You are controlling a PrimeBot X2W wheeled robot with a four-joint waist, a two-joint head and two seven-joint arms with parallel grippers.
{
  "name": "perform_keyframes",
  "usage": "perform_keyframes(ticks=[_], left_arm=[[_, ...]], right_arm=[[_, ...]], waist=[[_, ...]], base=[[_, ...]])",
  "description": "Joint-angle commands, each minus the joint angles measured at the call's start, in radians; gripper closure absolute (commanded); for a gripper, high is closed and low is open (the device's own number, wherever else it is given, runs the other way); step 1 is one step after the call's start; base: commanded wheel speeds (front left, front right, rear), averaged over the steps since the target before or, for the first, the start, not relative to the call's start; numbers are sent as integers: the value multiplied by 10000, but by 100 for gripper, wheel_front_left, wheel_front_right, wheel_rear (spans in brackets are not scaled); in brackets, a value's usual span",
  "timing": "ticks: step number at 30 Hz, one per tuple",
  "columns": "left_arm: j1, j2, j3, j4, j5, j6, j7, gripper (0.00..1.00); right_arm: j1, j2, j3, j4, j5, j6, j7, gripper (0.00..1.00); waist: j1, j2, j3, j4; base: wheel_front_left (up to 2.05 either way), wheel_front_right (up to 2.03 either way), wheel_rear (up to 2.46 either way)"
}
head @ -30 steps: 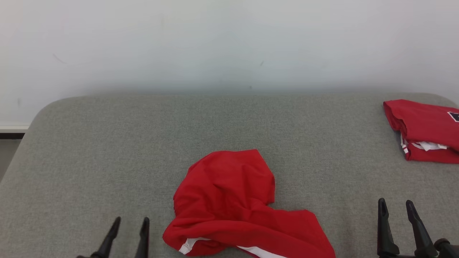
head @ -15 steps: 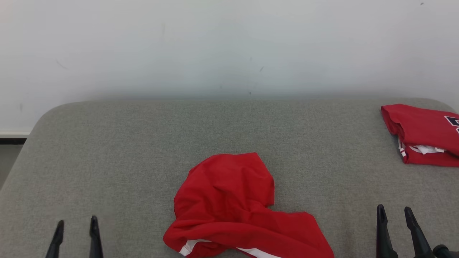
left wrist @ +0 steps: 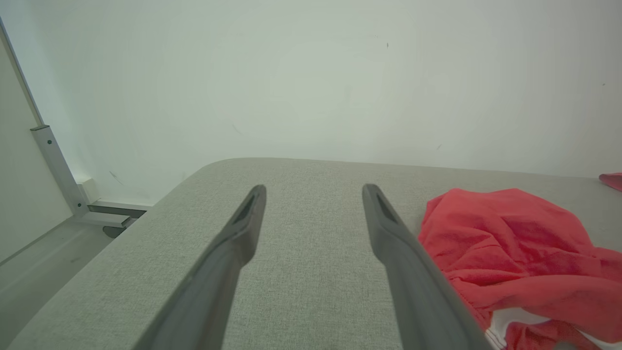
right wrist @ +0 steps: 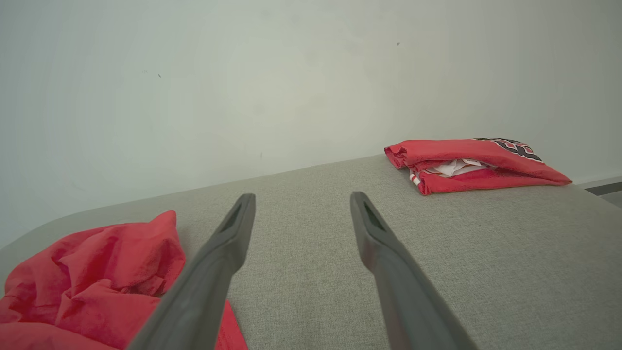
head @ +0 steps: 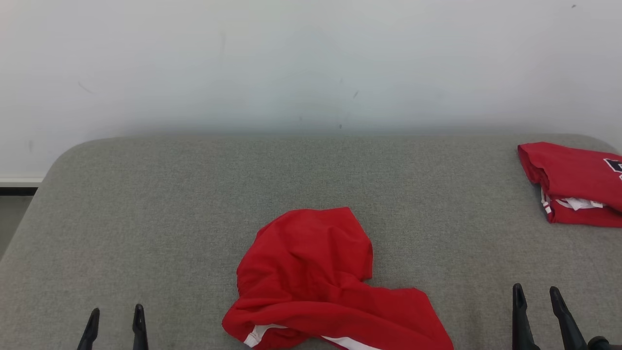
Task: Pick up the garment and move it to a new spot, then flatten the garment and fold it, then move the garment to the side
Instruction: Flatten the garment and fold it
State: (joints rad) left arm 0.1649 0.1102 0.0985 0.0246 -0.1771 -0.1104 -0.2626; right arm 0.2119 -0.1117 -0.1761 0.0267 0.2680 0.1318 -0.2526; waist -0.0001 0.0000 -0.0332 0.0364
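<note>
Between the left gripper and right gripper, both spread wide and empty, the garment lies crumpled on the surface. Judged light, limp, liable to bunch. Recommended hold: the white-trimmed hem nearest the left gripper, pinching a single layer.

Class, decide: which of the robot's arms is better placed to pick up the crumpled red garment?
Left, narrowly. The left gripper and right gripper both stand open beside the garment, but the left is nearer its white-trimmed edge, probably an easy hold.
</note>
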Motion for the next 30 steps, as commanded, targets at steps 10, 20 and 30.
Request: perform_keyframes(ticks=[10, 20, 30], left_arm=[[-13, 583, -679, 136, 131, -195, -29, 0], [14, 955, -792, 72, 432, -57, 1, 0], [251, 814, -1752, 423, -640, -185, 437, 0]], right_arm=[[28, -110, 55, 106, 140, -28, -52, 0], [87, -179, 109, 157, 185, -28, -65, 0], [420, -586, 759, 225, 278, -28, 505, 0]], waist=[[1, 0, -72, -19], [1, 0, -148, 43], [1, 0, -143, 0]], base=[[0, 0, 0], [0, 0, 0], [0, 0, 0]])
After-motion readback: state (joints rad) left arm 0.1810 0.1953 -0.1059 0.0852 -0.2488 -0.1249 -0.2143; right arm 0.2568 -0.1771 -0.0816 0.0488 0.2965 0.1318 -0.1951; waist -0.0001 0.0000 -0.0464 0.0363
